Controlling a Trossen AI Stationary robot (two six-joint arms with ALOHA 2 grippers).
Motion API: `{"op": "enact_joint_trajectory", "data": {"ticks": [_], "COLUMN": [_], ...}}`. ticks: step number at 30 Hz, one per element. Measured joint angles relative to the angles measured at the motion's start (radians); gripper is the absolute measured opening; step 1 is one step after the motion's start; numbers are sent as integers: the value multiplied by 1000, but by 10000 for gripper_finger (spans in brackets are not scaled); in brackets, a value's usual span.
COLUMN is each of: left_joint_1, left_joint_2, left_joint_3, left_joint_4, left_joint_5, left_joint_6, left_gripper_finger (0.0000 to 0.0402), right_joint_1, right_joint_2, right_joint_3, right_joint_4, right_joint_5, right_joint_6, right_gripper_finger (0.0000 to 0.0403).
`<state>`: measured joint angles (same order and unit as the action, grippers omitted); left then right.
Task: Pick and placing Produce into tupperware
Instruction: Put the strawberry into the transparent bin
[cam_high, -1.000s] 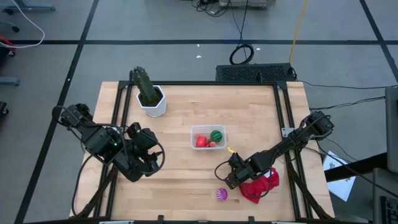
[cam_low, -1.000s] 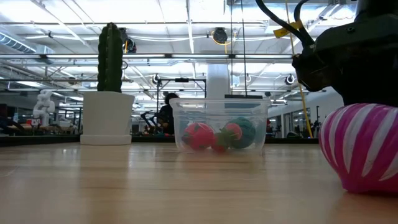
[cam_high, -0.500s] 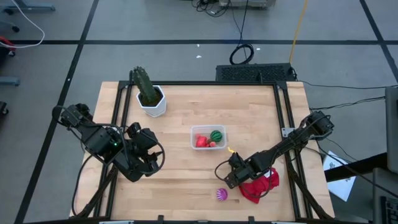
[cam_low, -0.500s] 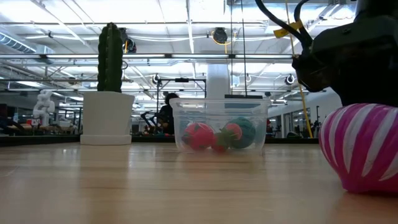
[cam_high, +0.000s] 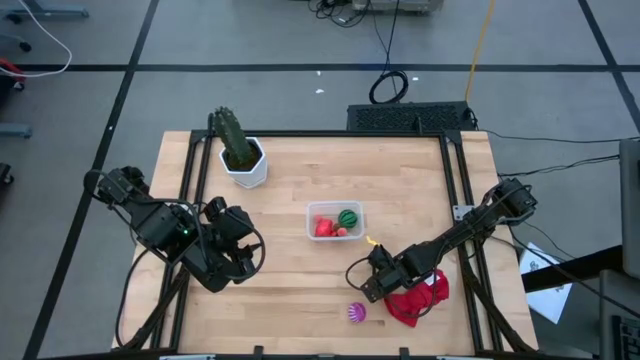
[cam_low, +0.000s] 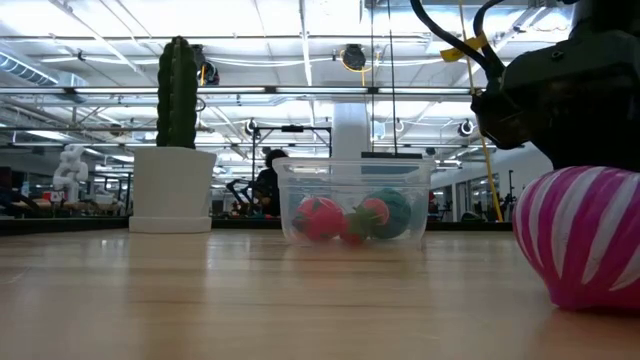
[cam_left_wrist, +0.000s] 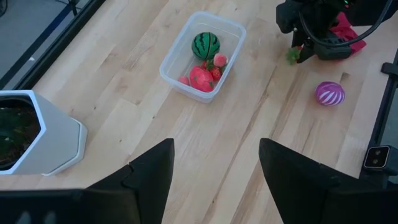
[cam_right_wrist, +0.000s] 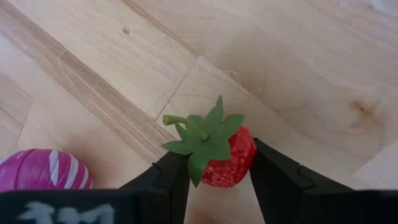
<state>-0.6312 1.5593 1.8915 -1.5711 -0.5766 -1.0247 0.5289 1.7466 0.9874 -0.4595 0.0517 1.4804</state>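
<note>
The pale wooden counter (cam_high: 300, 215) carries everything here, with the two dark arms reaching in from its sides. The left arm waits near the 8 o'clock edge, its left gripper (cam_high: 237, 252) hanging above bare wood with the fingers (cam_left_wrist: 149, 171) set moderately apart and nothing between them. The right arm comes in from 4 o'clock; its right gripper (cam_right_wrist: 214, 177) sits low at about 5 o'clock, and its fingers (cam_right_wrist: 168, 180) stand on either side of a small red toy strawberry with a green leafy top (cam_right_wrist: 217, 152), touching it on both sides.

At about 11 o'clock stands a white hexagonal pot holding a green cactus (cam_high: 240, 155). A crumpled red cloth (cam_high: 418, 298) lies just beside the right gripper, toward 5 o'clock. Near the centre sits the small clear plastic rectangular tub with rounded corners (cam_left_wrist: 177, 46), and in it lie a green striped ball (cam_left_wrist: 206, 45), a red pepper-like piece (cam_left_wrist: 200, 78) and small pink bits (cam_left_wrist: 219, 60). A purple-and-white striped ball (cam_high: 357, 313) rests on the wood at 6 o'clock, near the right gripper but apart from it.
</note>
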Motion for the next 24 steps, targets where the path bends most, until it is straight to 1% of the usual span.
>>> {"op": "enact_joint_trajectory", "data": {"ticks": [6, 10, 18, 24], "left_joint_1": [0, 0, 0, 0], "left_joint_2": [0, 0, 0, 0], "left_joint_3": [0, 0, 0, 0], "left_joint_4": [0, 0, 0, 0], "left_joint_5": [0, 0, 0, 0], "left_joint_6": [0, 0, 9, 19], "left_gripper_finger": [239, 239, 239, 239], "right_joint_1": [-6, -19, -59, -92], "right_joint_2": [-1, -27, -121, -197], "right_joint_3": [0, -2, -3, -1], "right_joint_4": [0, -1, 8, 79], "right_joint_5": [-2, -10, -2, -1], "right_joint_6": [0, -11, -73, -127], "right_gripper_finger": [133, 133, 132, 137]}}
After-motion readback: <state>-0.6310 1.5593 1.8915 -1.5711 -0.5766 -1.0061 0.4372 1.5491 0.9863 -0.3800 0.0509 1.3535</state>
